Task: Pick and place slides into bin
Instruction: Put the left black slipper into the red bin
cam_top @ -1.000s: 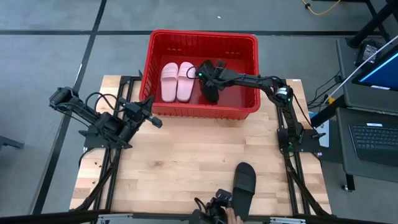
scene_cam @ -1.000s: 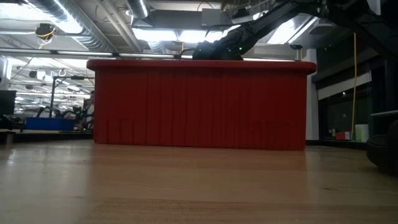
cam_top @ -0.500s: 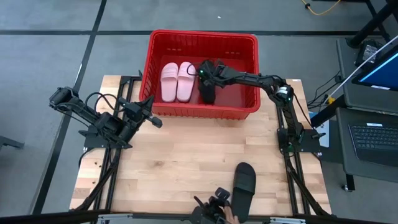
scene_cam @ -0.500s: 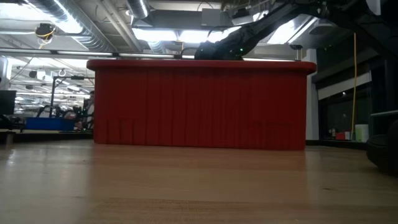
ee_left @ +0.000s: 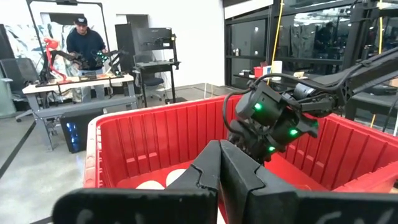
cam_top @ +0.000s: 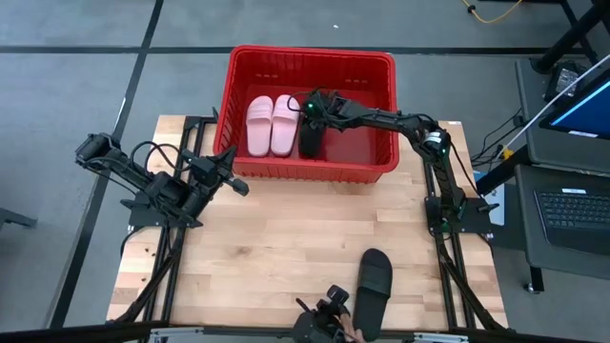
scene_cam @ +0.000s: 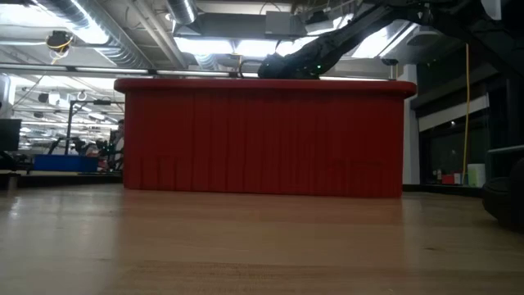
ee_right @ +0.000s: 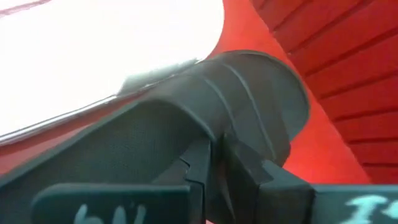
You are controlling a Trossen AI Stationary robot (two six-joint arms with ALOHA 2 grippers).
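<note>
The right gripper (cam_top: 315,108) has carried the black slide (cam_top: 311,136) down beside the pink pair (cam_top: 272,125) in the bin (cam_top: 307,56); whether its fingers have let go I cannot tell. One black slide (cam_top: 374,284) waits by the table's near edge.

bin (cam_top: 310,57): table's far edge | three slides (cam_top: 273,125) inside | fourth slide (cam_top: 374,281): table's near edge

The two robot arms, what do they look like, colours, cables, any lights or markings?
Both arms are dark, slim and jointed on black frames. The left arm carries looping black cables, and its left gripper ends in two dark angular fingers. The right arm shows a green light near its elbow; the right gripper head has small green lights, and pale handwritten marks sit on its finger base.
</note>
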